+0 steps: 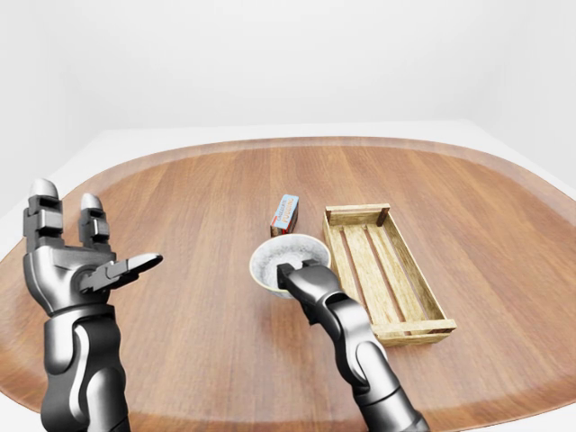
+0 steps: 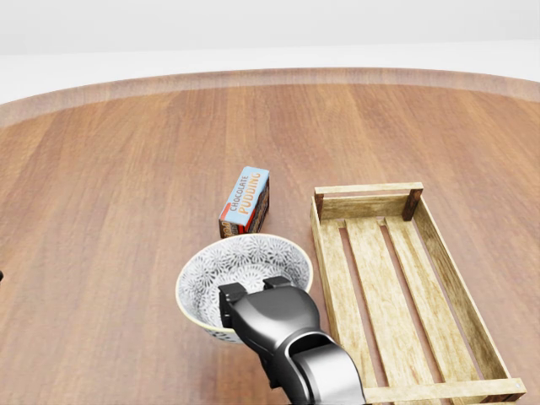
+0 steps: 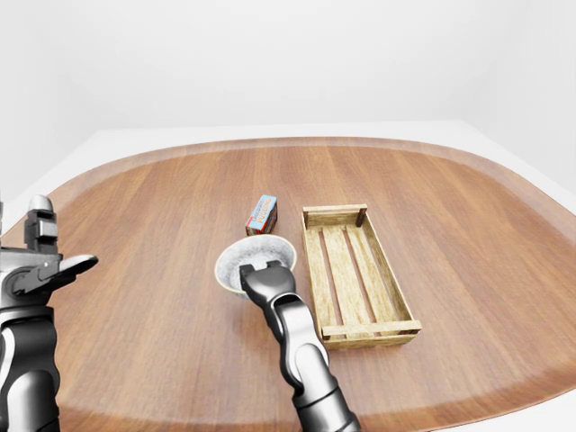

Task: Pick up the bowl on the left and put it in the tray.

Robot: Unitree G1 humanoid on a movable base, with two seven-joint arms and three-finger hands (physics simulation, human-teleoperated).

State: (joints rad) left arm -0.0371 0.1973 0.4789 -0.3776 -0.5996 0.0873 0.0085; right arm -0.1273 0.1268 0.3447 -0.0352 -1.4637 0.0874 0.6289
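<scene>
Patterned bowl (image 2: 245,270), rim behind right hand (image 2: 268,314)

Lighting: bright, even, diffuse; no single source evident. Background: white, nearly featureless, mildly washed out toward the top of all three views. Shadows: soft and faint, a small one beneath the bowl (image 2: 243,287) and beside the tray (image 2: 402,287). Glare: soft highlights on the right hand (image 2: 268,314) and left hand (image 1: 79,255). Focus: sharp throughout, no blur. Distortion: table (image 1: 180,207) rim curves in both eye views.
</scene>
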